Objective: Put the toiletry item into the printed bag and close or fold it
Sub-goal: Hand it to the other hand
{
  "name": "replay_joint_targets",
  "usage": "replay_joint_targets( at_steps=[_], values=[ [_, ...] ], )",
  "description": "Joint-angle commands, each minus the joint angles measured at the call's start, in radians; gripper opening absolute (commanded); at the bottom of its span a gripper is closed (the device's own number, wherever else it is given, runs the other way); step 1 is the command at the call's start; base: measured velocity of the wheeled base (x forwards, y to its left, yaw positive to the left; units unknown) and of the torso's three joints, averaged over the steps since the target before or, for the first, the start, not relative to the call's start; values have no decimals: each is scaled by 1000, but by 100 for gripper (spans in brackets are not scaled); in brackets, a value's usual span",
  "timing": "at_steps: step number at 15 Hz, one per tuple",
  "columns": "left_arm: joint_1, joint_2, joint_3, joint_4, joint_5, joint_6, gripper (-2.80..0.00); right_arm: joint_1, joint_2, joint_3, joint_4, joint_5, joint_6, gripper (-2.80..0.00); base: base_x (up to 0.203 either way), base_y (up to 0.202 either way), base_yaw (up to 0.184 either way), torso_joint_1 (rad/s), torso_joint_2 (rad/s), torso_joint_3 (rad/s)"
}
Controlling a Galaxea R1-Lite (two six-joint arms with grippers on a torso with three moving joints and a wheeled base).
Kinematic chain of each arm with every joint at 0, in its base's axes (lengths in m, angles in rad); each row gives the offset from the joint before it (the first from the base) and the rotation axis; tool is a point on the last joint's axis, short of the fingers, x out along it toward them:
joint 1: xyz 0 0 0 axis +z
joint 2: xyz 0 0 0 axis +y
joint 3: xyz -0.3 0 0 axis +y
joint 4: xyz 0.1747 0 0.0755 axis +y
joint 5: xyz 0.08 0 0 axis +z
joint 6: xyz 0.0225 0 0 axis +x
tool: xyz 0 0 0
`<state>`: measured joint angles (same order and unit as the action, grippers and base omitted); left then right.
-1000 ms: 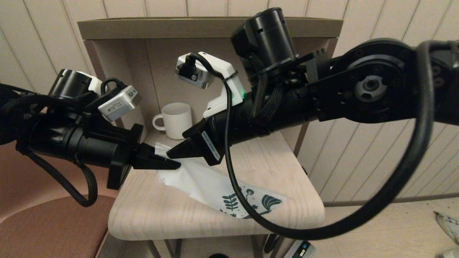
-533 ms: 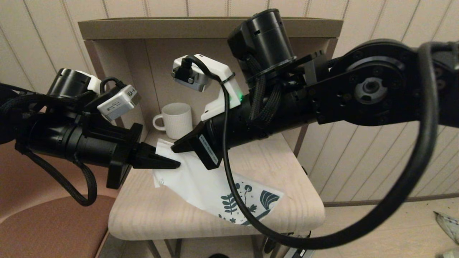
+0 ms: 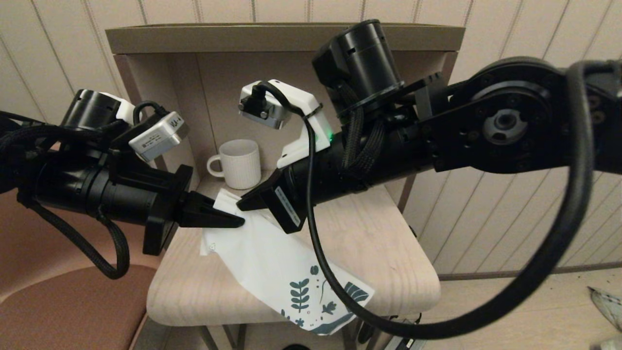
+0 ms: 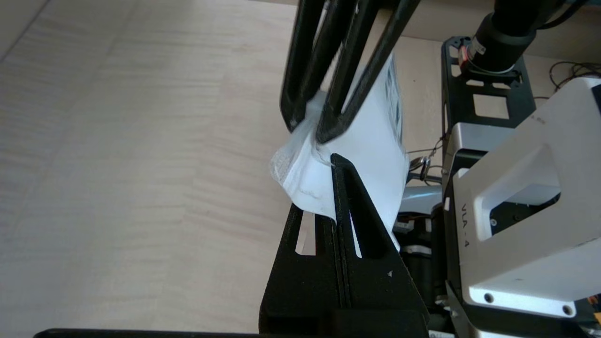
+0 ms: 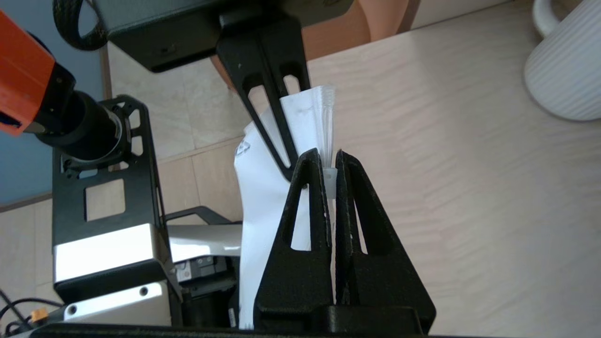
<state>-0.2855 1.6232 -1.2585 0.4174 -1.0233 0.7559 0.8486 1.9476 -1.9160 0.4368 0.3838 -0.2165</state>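
White crinkly film, the printed bag [image 3: 272,253], hangs pinched at its plain end between both grippers, above the pale wooden table [image 3: 398,272]. Landmark for places: the white ribbed mug [image 3: 239,163] at the back of the table.

Left gripper [image 3: 233,222]: in front of the mug, toward the robot and slightly to its left side, clenched flat on the bag's top edge. Its wrist view shows the film wedged between the closed fingers.

Right gripper [image 3: 243,204]: directly in front of the mug, nearer it than the left one, also clamped on the same edge. Its wrist view shows a thin strip of film caught at the tips, with only a narrow slit between the fingers. The two sets of fingertips nearly meet, almost touching, on one short stretch of the rim.

Bag's long axis: runs from that pinched end away from the mug, down and toward the robot's right, the teal leaf-print end drooping past the table's front edge. That end looks unsupported.

Toiletry item: not visible in any view. Possibly inside the bag; cannot tell.

Judgement: the coming move turns on both grips sharing the mouth end, with the whole length trailing below. Either a fold or an opening pull would start at this rim; neither arm is clearly nearer.
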Motion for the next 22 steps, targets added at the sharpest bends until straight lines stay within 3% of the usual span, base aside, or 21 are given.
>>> replay_joint_targets(
  at_steps=[1, 22],
  values=[
    [0, -3, -2, 1, -6, 3, -280, -3, -15, 20, 2, 3, -1, -280, 0, 0, 0, 0, 0, 0],
    [2, 5, -9, 1, -9, -1, -280, -6, -48, 72, -6, 6, -3, -280, 0, 0, 0, 0, 0, 0]
  ],
)
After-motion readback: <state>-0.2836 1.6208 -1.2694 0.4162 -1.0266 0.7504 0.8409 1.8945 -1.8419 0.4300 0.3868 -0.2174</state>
